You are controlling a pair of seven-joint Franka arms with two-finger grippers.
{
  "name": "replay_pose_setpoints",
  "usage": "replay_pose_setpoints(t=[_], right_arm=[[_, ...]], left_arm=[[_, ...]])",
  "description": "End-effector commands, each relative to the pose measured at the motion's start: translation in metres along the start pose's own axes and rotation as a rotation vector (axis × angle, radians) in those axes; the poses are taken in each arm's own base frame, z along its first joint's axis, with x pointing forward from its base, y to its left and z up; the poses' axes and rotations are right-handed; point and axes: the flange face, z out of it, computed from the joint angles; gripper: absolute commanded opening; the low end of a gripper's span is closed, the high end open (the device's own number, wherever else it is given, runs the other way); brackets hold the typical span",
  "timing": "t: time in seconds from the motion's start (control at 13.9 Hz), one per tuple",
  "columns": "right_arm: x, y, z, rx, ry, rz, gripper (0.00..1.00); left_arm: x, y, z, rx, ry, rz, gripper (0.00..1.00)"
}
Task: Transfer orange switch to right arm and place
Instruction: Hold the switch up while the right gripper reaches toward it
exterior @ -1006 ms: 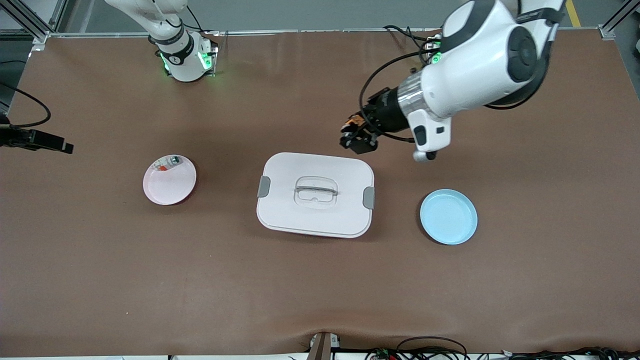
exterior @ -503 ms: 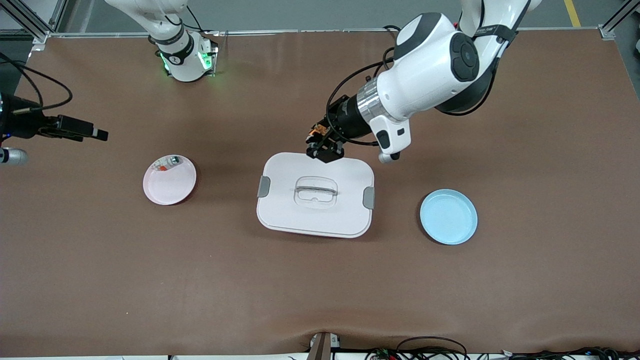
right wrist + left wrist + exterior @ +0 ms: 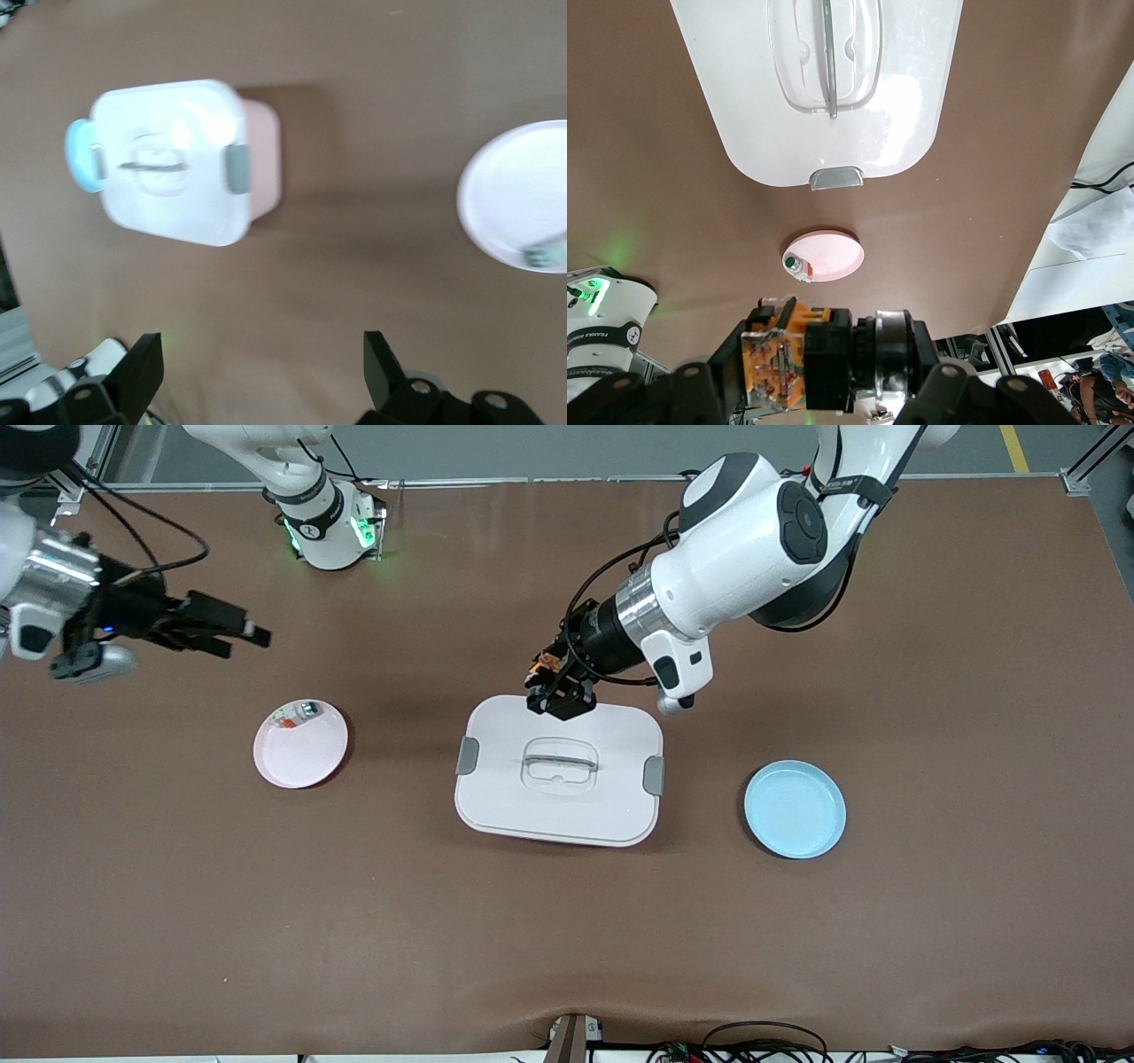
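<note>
1. The left gripper (image 3: 556, 698) is up in the air over the edge of the white lidded box (image 3: 558, 771), at the 12 o'clock side of the lid as the front view shows it, the edge nearest the robots' bases.
2. Its jaws are clamped tight on the orange switch (image 3: 547, 662); in the left wrist view the switch (image 3: 780, 359) sits crosswise between the black fingers, with the tan-orange block at one end and the black barrel at the other.
3. The right gripper (image 3: 232, 631) hangs over bare table toward the right arm's end, at about 11 o'clock from the pink plate (image 3: 301, 744) in the front view.
4. Its fingers (image 3: 137, 367) are spread wide, with nothing between them; the right wrist view shows only brown tabletop in the gap.
5. The pink plate lies at 9 o'clock from the box, well apart from it, and carries a small white piece with orange and green bits (image 3: 297, 713) against its rim at 12 o'clock.
6. A blue plate (image 3: 795, 809) lies at about 3 to 4 o'clock from the box, toward the left arm's end of the table, with nothing on it.
7. The box lid has a clear recessed handle (image 3: 559, 764) in its middle and a grey latch (image 3: 467, 755) at each short end.
</note>
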Motion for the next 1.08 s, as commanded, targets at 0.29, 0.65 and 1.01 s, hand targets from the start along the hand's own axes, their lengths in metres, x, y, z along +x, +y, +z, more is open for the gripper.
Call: replay_pose_setpoints(t=[0.29,0.65,1.01], right_arm=[[-0.016,-0.052,0.023,0.162,0.024,0.085,1.0],[-0.027,-0.101,0.03,0.238,0.079,0.08,1.0],[-0.043,-0.168,0.061,0.274,0.161,0.008,1.0]], left_arm=[[-0.012,0.0,-0.004,-0.013,-0.017,-0.004,0.28],[-0.013,0.0,-0.005,-0.014,-0.018,-0.003,0.28],[-0.028,-0.012,0.004,0.005,-0.024,0.021,0.28]])
